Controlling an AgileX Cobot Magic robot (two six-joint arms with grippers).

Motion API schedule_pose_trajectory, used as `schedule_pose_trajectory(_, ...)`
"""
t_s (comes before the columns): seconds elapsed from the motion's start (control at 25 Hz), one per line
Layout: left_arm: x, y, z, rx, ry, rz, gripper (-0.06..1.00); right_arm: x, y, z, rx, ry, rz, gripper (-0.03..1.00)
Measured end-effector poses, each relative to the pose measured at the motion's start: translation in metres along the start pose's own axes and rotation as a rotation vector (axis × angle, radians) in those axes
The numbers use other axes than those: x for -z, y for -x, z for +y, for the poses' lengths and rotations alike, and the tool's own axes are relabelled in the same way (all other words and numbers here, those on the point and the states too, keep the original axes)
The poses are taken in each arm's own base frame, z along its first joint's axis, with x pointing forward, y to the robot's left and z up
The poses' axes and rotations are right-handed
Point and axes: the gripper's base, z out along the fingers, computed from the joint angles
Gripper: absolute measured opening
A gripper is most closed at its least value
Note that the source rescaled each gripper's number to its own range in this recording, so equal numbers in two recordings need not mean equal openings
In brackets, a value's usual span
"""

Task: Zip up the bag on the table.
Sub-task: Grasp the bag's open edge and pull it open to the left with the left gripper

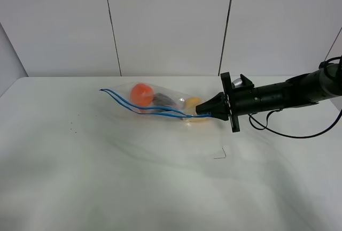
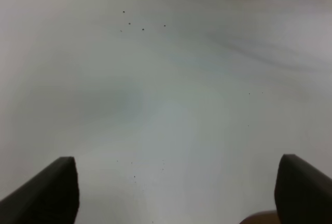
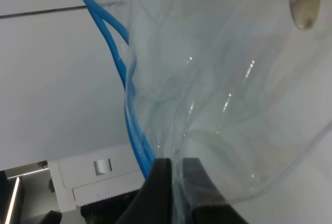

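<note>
The clear plastic bag (image 1: 160, 102) lies on the white table (image 1: 107, 177) at mid-back, with an orange (image 1: 141, 94), a dark eggplant (image 1: 164, 101) and a yellow pear (image 1: 193, 102) inside. Its blue zip strip (image 1: 140, 106) runs along the near edge, its two tracks apart at the left end. My right gripper (image 1: 206, 114) is shut on the strip's right end. In the right wrist view the fingers (image 3: 161, 182) pinch the plastic beside the blue strip (image 3: 127, 105), with the pear (image 3: 303, 1) above. My left gripper (image 2: 176, 182) is open over bare table (image 2: 171, 105), out of the exterior view.
A small dark wire-like scrap (image 1: 220, 155) lies on the table in front of the right gripper. Tiny dark specks (image 1: 71, 129) dot the table at the left. A panelled white wall (image 1: 171, 22) stands behind the table's far edge.
</note>
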Motion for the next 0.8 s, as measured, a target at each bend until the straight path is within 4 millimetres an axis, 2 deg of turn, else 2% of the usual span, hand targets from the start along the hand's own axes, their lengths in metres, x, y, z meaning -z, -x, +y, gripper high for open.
schedule_pose_trajectory(0.16, 0.001, 0.001, 0.0, 0.004, 0.0, -0.003, 1.0, 0.0, 0.001, 0.001, -0.006, 0.012, -0.013, 0.0)
schedule_pose_trajectory(0.24, 0.006, 0.007, 0.0, 0.029, 0.001, -0.024, 1.0, 0.0, 0.001, 0.001, -0.007, 0.015, -0.016, 0.0)
schedule_pose_trajectory(0.36, 0.015, 0.035, 0.001, 0.052, 0.001, -0.027, 1.0, 0.0, 0.002, 0.002, -0.009, 0.017, -0.019, 0.0)
schedule_pose_trajectory(0.48, 0.012, 0.077, 0.004, 0.047, 0.0, 0.015, 1.0, 0.0, 0.002, 0.002, -0.008, 0.017, -0.019, 0.0)
schedule_pose_trajectory(0.56, 0.003, 0.104, 0.005, 0.041, -0.002, 0.049, 1.0, 0.0, 0.002, 0.002, -0.007, 0.017, -0.019, 0.0)
schedule_pose_trajectory(0.64, -0.014, 0.127, 0.007, 0.015, -0.005, 0.096, 1.0, 0.0, 0.002, 0.002, -0.004, 0.017, -0.019, 0.0)
schedule_pose_trajectory(0.8, -0.058, 0.153, 0.01, -0.105, -0.018, 0.173, 1.0, 0.0, 0.002, 0.002, 0.0, 0.017, -0.019, 0.0)
